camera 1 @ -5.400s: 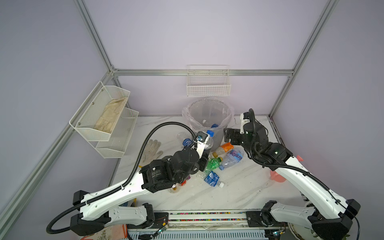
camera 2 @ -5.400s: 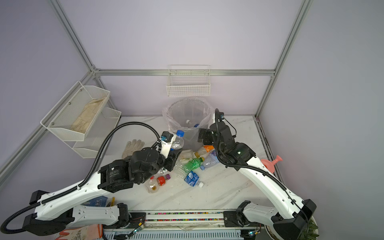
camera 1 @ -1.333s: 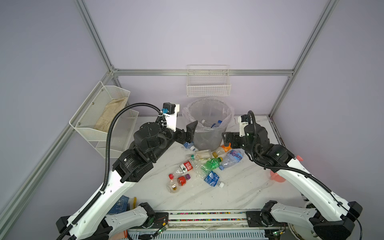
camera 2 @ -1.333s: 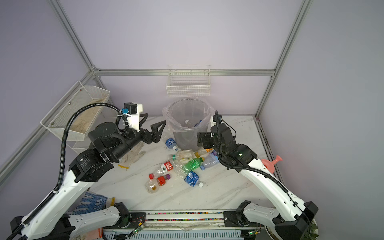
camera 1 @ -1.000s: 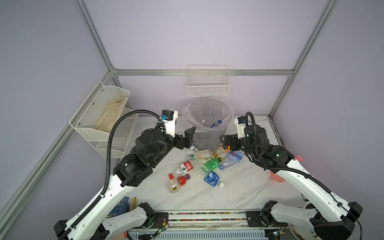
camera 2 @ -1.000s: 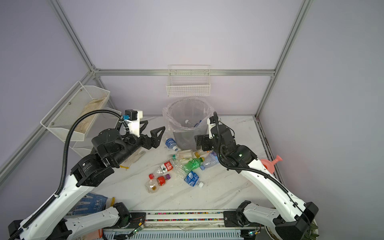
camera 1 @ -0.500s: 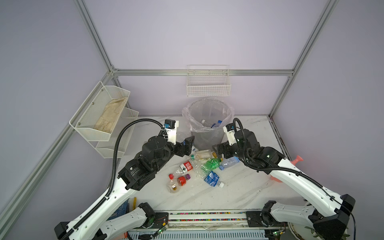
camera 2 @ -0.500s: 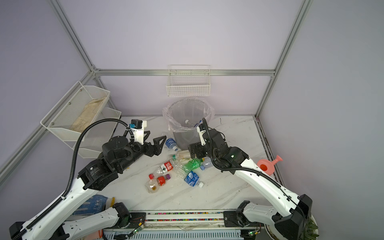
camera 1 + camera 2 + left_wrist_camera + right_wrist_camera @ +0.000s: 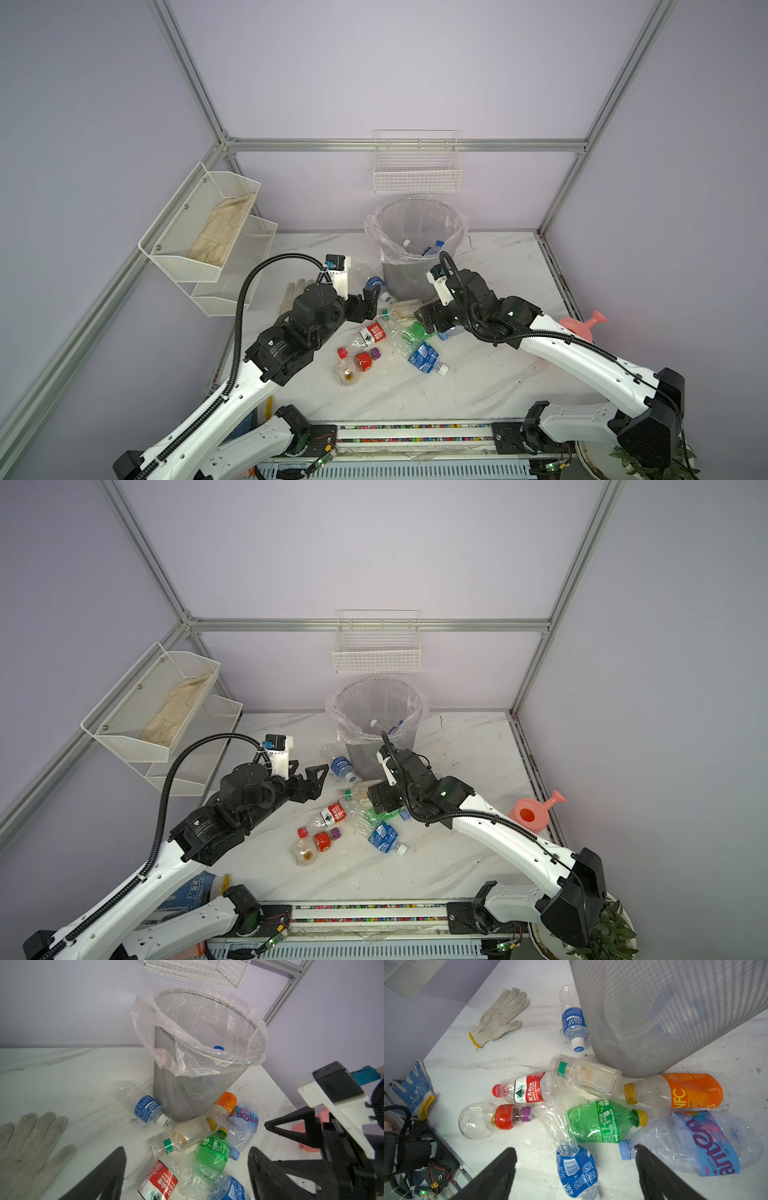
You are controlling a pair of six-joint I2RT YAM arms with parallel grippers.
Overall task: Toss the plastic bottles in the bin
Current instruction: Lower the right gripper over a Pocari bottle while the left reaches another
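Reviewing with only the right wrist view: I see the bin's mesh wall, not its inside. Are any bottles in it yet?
Observer: Yes. In both top views a clear white-capped bottle and a blue-capped bottle lie inside the bin.
Operator: Where is the left gripper?
Observer: The left gripper hangs open and empty beside the Pocari Sweat bottle, to its left in a top view.
Operator: Anything to my right?
Observer: A pink watering can stands near the table's right edge.
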